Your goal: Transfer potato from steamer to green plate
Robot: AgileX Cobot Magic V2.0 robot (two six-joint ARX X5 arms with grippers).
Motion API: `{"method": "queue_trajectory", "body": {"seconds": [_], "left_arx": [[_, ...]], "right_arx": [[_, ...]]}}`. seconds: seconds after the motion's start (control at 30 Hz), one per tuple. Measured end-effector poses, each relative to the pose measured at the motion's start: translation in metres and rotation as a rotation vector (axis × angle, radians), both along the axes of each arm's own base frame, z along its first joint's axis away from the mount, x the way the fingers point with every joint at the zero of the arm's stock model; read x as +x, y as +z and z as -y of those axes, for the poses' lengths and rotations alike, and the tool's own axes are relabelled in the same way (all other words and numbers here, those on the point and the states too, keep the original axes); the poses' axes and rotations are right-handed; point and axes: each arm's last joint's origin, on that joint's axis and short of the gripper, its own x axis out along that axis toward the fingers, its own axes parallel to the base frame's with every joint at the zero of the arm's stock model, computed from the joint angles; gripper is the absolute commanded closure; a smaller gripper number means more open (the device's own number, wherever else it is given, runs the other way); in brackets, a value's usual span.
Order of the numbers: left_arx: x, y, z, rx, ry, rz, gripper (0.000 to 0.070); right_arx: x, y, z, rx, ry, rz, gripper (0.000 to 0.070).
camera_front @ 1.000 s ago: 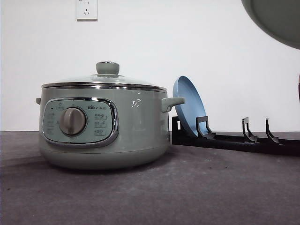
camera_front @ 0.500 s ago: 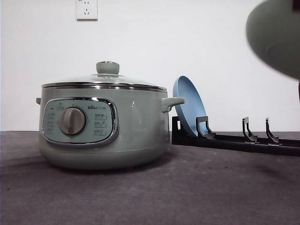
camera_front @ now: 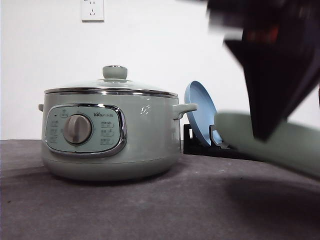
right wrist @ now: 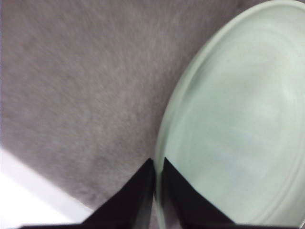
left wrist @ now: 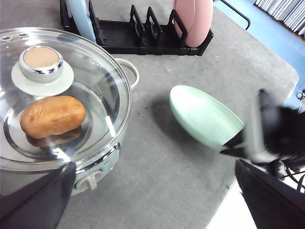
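The potato (left wrist: 52, 117) lies inside the steamer (camera_front: 145, 135) under its shut glass lid (left wrist: 102, 90). My right gripper (right wrist: 157, 191) is shut on the rim of the green plate (right wrist: 238, 124). It holds the plate tilted, low over the table to the right of the steamer (left wrist: 128, 71). In the front view the green plate (camera_front: 295, 145) hangs at the right under the blurred dark right gripper (camera_front: 262, 131). The left wrist view has the green plate (left wrist: 205, 117) beside the pot and my left gripper (left wrist: 152, 210) above the steamer, fingers wide apart and holding nothing.
A black dish rack (left wrist: 143, 40) stands behind the steamer with a blue plate (camera_front: 200, 112) and a pink plate (left wrist: 193, 21) upright in it. The table's right edge (left wrist: 286, 71) runs close to the green plate. A wall lies behind.
The green plate has come down from the upper right corner to low over the table at the right. The right arm has dropped into the front view with it.
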Motion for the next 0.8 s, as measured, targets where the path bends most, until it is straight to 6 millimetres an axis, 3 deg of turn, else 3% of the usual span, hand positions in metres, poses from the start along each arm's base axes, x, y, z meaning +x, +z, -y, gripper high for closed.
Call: {"method": "queue_trajectory", "body": {"seconds": [0.33,0.63,0.7,0.8], "left_arx": [[0.0,0.0,0.0,0.0,0.0,0.001,0.0],[0.0,0.0,0.0,0.004,-0.004,0.007,0.0],[0.0,0.0,0.0,0.005,-0.005,0.008,0.0],[0.0,0.0,0.0,0.005,-0.005,0.008,0.0]], "right_arx": [[0.012,-0.038,-0.025,-0.118,0.047,-0.018,0.0694],[0.013,-0.044,-0.029,-0.121,0.067,-0.025,0.069],[0.013,-0.044,-0.028,-0.124,0.073,-0.026,0.0653],[0.013,-0.044,-0.028,-0.131,0.078,-0.032,0.0469]]}}
